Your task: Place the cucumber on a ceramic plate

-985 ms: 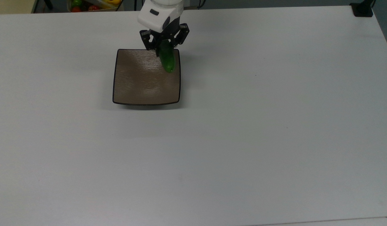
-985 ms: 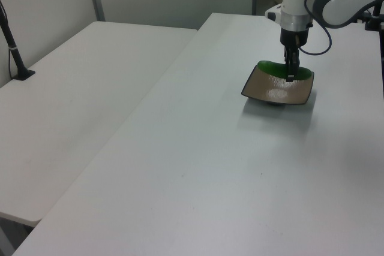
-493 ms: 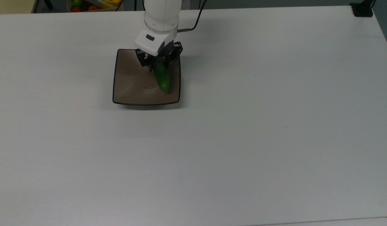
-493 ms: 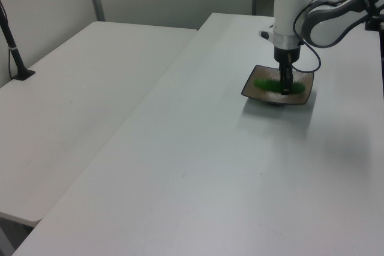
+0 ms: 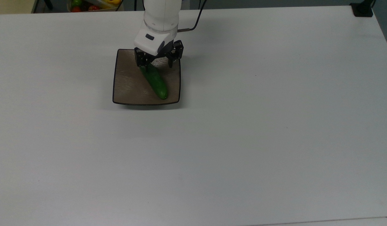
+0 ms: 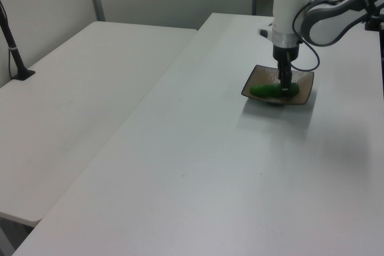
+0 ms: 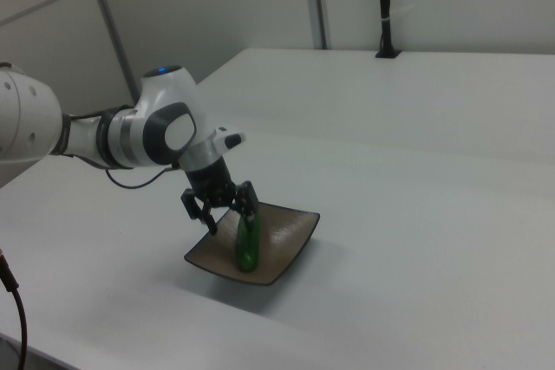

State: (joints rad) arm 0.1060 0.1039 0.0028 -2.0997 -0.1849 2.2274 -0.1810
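Now: cucumber [image 5: 154, 81] lying on ceramic plate [image 5: 127, 89].
Gripper [image 5: 155, 63] fingers spread, the left one over the cucumber's 11 o'clock end in the top view, the right one off to its right; the cucumber's other end points toward the plate's 5 o'clock corner.

White tables in a plain, pale room

Under my fingers [image 5: 139, 61] a broad white table [image 5: 243, 141] spreads out bare and matte, evenly lit with only soft shadows. Well away from my fingers, at its corner on the top view's right, sits a black clamp [image 5: 363, 9]. Just past the table edge behind my fingers stands a crate of coloured fruit [image 5: 93, 4]. Far off on the left view's left a second white table [image 6: 72, 106] butts against mine, with a black post [image 6: 13, 46] rising from its edge. Beyond both run pale wall panels [image 7: 217, 6] split by grey metal strips [image 7: 104, 15].
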